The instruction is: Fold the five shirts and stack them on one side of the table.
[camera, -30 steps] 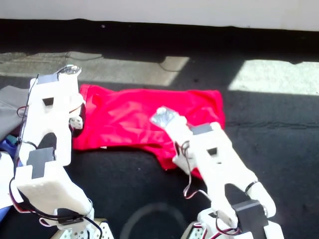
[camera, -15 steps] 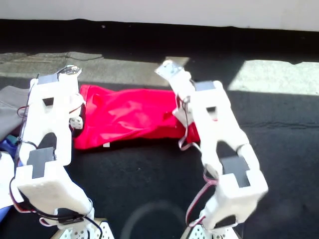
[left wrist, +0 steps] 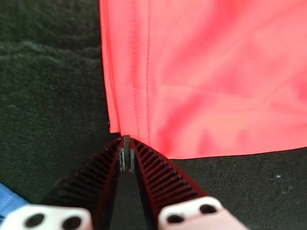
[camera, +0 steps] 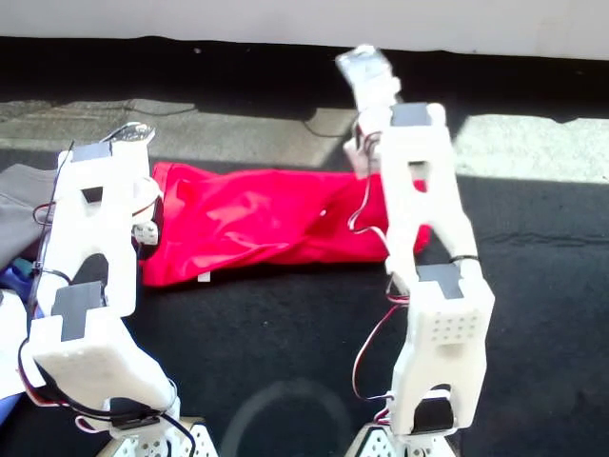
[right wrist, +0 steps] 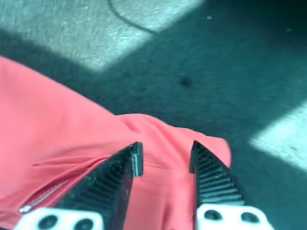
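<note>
A red shirt (camera: 257,224) lies across the middle of the black table, doubled over into a long band. My left gripper (left wrist: 125,160) sits at its left end, shut on the shirt's hem (left wrist: 144,139), beside the left arm (camera: 95,219). The right arm (camera: 419,190) stretches over the shirt's right end toward the far side. My right gripper (right wrist: 164,155) hangs open just above that end of the red shirt (right wrist: 72,139), with nothing between its fingers.
A grey shirt (camera: 14,205) and blue cloth (camera: 9,276) lie piled at the left edge; a blue corner (left wrist: 9,203) lies near the left gripper. Sunlit patches and a thin cable (camera: 319,119) mark the far side. Bare black surface (camera: 276,352) fills the front.
The right arm swung from the shirt's near flap to the far side, carrying the flap over so the shirt folded lengthwise. The left arm stayed still.
</note>
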You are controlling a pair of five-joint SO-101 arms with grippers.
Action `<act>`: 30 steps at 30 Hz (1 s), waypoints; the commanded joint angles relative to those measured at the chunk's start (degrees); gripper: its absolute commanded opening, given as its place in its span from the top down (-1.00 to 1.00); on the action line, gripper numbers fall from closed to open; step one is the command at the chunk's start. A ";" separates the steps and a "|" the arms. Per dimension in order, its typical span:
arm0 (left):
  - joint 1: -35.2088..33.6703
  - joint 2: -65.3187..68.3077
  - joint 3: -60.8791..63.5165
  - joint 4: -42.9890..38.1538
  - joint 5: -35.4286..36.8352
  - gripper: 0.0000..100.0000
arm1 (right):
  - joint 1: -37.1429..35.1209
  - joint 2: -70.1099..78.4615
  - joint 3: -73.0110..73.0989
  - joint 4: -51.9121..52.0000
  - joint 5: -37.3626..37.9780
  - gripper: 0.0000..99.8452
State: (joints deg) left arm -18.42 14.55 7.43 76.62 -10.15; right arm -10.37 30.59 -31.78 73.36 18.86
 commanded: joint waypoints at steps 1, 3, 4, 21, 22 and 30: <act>0.92 -2.77 -0.48 -0.62 0.35 0.98 | 1.63 -0.57 -8.22 6.29 -1.14 0.69; 1.01 -2.77 -0.57 -0.62 0.35 0.98 | 1.71 -0.57 -11.65 12.44 -1.14 0.69; 1.01 -2.77 -0.66 -0.70 0.35 0.98 | 1.54 -0.57 -13.41 15.52 -1.14 0.73; 0.92 -2.68 -0.22 -3.96 0.44 0.98 | -11.38 10.15 -10.33 17.80 -1.41 0.99; 0.92 -2.68 -0.22 -3.96 0.44 0.98 | -11.65 10.59 -10.33 17.10 -1.41 0.99; 0.92 -2.68 -0.22 -3.87 0.44 0.98 | -12.44 10.33 -10.33 10.68 -1.49 0.99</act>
State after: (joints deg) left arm -18.42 14.55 7.43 73.01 -10.15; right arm -22.51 41.93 -42.07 86.11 17.63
